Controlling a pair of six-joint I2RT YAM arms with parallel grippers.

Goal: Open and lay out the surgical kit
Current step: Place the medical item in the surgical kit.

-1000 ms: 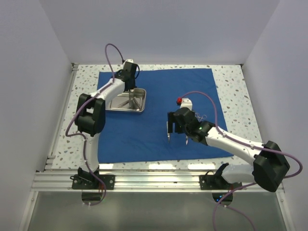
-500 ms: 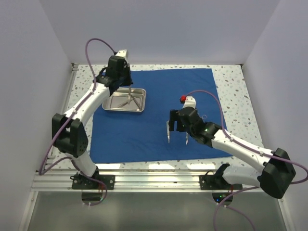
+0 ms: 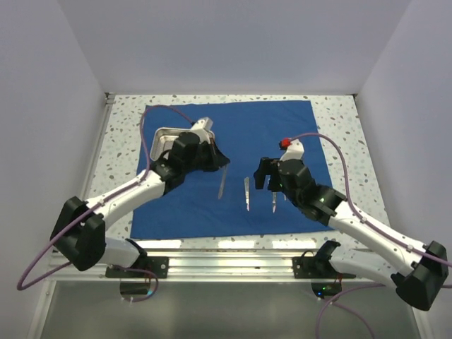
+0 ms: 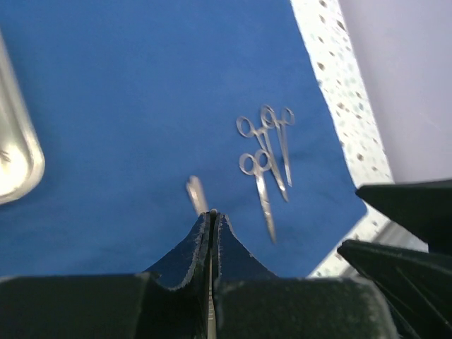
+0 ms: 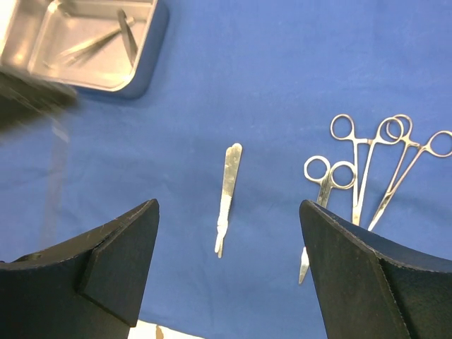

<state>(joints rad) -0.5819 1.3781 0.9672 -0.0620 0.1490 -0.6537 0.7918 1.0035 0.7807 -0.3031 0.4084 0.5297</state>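
Observation:
The blue cloth (image 3: 282, 127) lies spread out flat. At its far left stands the steel tray (image 3: 164, 134), partly behind my left arm; the right wrist view shows the tray (image 5: 145, 78) with slim instruments (image 5: 126, 32) inside. My left gripper (image 3: 219, 164) is shut on a slim silver instrument (image 3: 222, 185) that hangs over the cloth's middle. A flat silver handle (image 5: 227, 191) and three ring-handled instruments (image 5: 364, 166) lie on the cloth. My right gripper (image 3: 272, 182) hovers above them, open and holding nothing.
Speckled tabletop (image 3: 123, 141) shows around the cloth. White walls close in the left, right and far sides. An aluminium rail (image 3: 226, 265) runs along the near edge by the arm bases.
My left arm has swung from over the tray to the cloth's middle, carrying the slim instrument. My right gripper has risen a little and stays open.

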